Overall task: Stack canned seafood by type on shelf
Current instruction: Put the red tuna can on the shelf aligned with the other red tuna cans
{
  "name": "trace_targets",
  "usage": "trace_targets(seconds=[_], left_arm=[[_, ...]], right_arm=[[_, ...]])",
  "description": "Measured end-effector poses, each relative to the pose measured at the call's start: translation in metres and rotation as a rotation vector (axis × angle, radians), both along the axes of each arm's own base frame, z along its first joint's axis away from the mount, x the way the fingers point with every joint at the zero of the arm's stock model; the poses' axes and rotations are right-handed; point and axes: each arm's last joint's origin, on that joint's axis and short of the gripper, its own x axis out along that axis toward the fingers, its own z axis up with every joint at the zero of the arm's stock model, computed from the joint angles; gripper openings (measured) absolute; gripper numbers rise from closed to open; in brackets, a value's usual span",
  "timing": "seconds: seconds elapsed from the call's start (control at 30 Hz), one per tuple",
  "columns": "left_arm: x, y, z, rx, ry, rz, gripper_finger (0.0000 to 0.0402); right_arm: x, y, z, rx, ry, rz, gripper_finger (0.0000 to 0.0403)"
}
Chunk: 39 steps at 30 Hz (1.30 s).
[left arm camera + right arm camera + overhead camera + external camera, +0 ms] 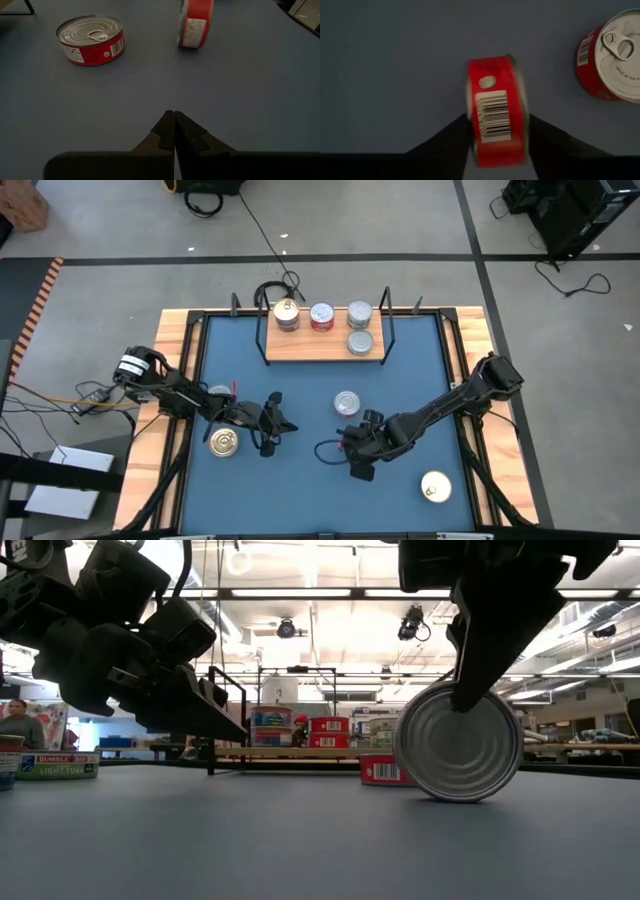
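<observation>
Your work surface is a blue mat [300, 395] with a light-wood rim around it, sitting on a grey concrete floor crossed by dark tape lines and loose black cables. Look level across the table and you get a workshop behind it: strip lights overhead, shelving, benches, and a person at the far left edge.

At the back of the mat stands your shelf [322, 345], a light-wood board with black wire uprights at each end. On it you have a gold-lidded tin [287, 314], a red-sided tin [322, 316] beside it, and two silver-lidded tins [359, 328], one in front of the other.

Your right gripper [496, 131] is down near the middle of the mat, its fingers either side of a red tin on edge [496, 119], barcode facing the wrist camera. From the low view that tin stands on its rim on the mat, its ribbed silver end towards you; I cannot tell whether the fingers are actually pinching it. Just beside it lies another red tin flat [347, 403], pull-tab up.

Your left gripper [174, 131] hovers at the left of the mat with its fingers pressed together, holding nothing. A gold tin [224, 443] sits next to it; a pale-topped tin [435, 487] lies near the front right corner.

Writing: at the left of the low view a blue-and-green tin [57, 765] reads "LIGHT TUNA". The red tins' label text is too small to read.
</observation>
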Motion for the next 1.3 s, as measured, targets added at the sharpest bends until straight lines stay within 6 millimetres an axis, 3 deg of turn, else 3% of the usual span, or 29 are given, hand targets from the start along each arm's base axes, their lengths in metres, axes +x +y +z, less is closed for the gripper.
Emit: trace_targets(seconds=[0.1, 0.3, 0.57, 0.87, 0.97, 1.3], left_arm=[[0.0, 0.0, 0.0, 0.0, 0.001, 0.0, 0.0008], [0.0, 0.0, 0.0, 0.001, 0.0, 0.0, 0.0008], [0.001, 0.0, 0.001, 0.012, -0.015, -0.007, 0.0008], [0.001, 0.0, 0.002, 0.018, -0.019, -0.01, 0.0008], [0.001, 0.0, 0.002, 0.019, -0.027, -0.012, 0.0008], [0.001, 0.0, 0.002, 0.025, -0.024, -0.006, 0.0007]], right_arm=[[0.002, -0.003, 0.0, 0.014, 0.01, 0.027, 0.0146], [0.006, -0.015, 0.007, -0.044, 0.03, 0.126, 0.0144], [0.026, -0.046, 0.043, -0.493, -0.032, 0.212, 0.0144], [0.056, -0.108, 0.043, -0.817, 0.014, 0.295, 0.0144], [0.068, -0.13, 0.036, -0.879, 0.03, 0.312, 0.0144], [0.093, -0.189, -0.016, -0.988, 0.23, 0.354, 0.0144]])
